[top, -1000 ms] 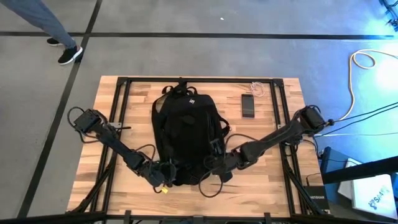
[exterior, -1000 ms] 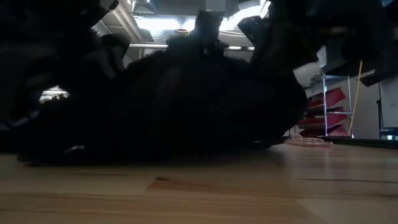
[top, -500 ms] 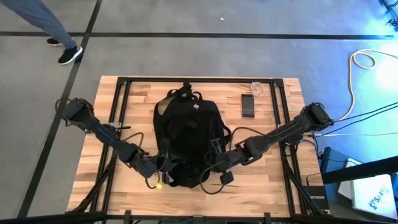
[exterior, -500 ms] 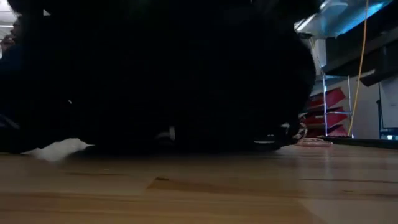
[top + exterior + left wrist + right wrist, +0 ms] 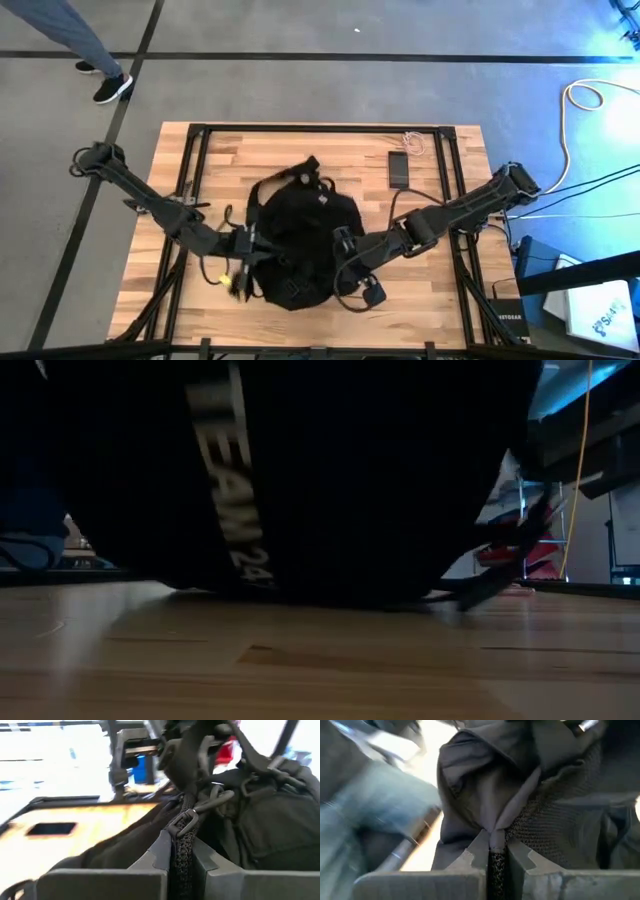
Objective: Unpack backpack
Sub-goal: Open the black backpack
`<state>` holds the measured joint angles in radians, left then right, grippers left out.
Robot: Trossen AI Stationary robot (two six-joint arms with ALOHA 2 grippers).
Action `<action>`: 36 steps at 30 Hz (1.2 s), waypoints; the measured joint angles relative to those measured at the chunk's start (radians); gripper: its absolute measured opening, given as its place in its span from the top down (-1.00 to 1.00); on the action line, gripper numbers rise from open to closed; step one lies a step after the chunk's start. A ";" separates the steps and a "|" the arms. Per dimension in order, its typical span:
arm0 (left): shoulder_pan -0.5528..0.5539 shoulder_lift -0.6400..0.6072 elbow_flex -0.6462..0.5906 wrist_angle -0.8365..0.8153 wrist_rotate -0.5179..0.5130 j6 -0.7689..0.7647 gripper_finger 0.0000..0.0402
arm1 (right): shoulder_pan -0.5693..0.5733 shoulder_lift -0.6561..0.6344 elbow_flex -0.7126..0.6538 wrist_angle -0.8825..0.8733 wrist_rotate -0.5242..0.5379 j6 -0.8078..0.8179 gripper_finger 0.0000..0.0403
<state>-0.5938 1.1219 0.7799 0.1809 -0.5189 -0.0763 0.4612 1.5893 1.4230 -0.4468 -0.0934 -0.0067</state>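
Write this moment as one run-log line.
left claw: shut on backpack | right claw: shut on backpack | backpack: bunched

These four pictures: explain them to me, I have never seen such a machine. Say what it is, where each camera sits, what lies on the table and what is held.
Two dark robot arms work at a wooden table. One picture looks straight down; one looks level from the tabletop; two come from cameras on the wrists. A black backpack is held up over the middle, a phone beyond it. The left tool and the right tool are each shut on backpack fabric, one from either side. The wrist views show the fabric pinched between the fingers.
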 joint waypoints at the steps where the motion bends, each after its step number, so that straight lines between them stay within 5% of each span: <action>1: 0.000 -0.009 0.017 -0.015 0.032 -0.004 0.96 | 0.005 0.000 0.017 0.001 -0.021 0.000 0.96; 13: -0.002 0.012 0.331 -0.220 0.217 0.151 0.97 | 0.021 0.000 0.214 -0.021 -0.155 -0.069 0.98; 23: -0.002 0.027 0.504 -0.203 0.115 0.333 0.97 | 0.021 0.000 0.411 -0.112 -0.132 -0.097 0.98; 36: -0.036 0.102 0.625 -0.159 0.138 0.308 0.94 | 0.026 0.001 0.509 -0.107 -0.137 -0.020 0.97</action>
<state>-0.6301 1.2238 1.4048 0.0218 -0.3813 0.2316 0.4872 1.5902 1.9320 -0.5533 -0.2308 -0.0269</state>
